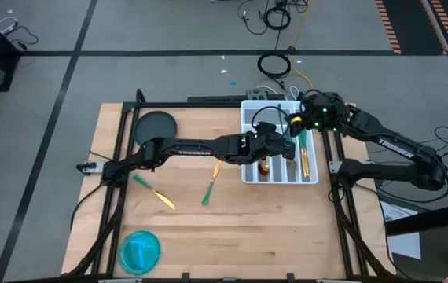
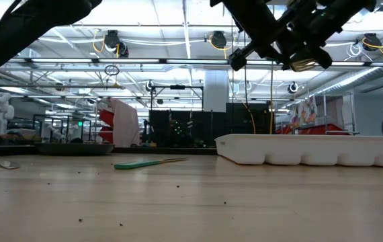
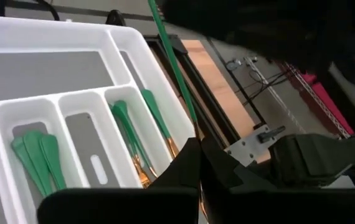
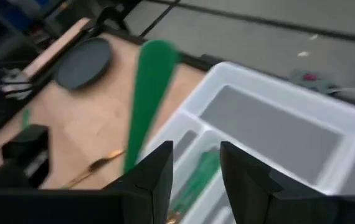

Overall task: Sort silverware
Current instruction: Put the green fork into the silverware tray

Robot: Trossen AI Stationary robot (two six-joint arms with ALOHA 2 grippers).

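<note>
Sorting half done, one piece held over the tray

Holding one green-handled piece (image 3: 172, 62) in the left gripper, I bring the right one up to it above the white tray (image 1: 249, 110) at the far right of the table (image 1: 192, 228). The left gripper (image 1: 280, 144) is closed tight, and its wrist view shows the thin green handle rising from between its fingers. The right gripper (image 4: 196, 165) stands about half closed; in its own view a green handle (image 4: 147, 93) sticks up beside its fingers, but they only stand near it. I also cannot tell if this piece is a fork, a spoon or a knife, because its gold end is hidden.

As I judge it, the task is somewhere in the middle. Several pieces already lie in the narrow compartments: a group of green handles (image 3: 37, 155) in one, more handles (image 3: 134, 134) in another near the tray's edge, and gold ends show there in the high view. Two pieces are left on the wood: one (image 1: 155, 191) toward the left, and one (image 1: 207, 191) in the middle just beside the left arm.

The arms cover part of the tray from above, so the sorted pieces cannot be counted. The blue bowl (image 1: 140, 251) at the near edge seems to hold no silverware, though this is hard to make out.
</note>
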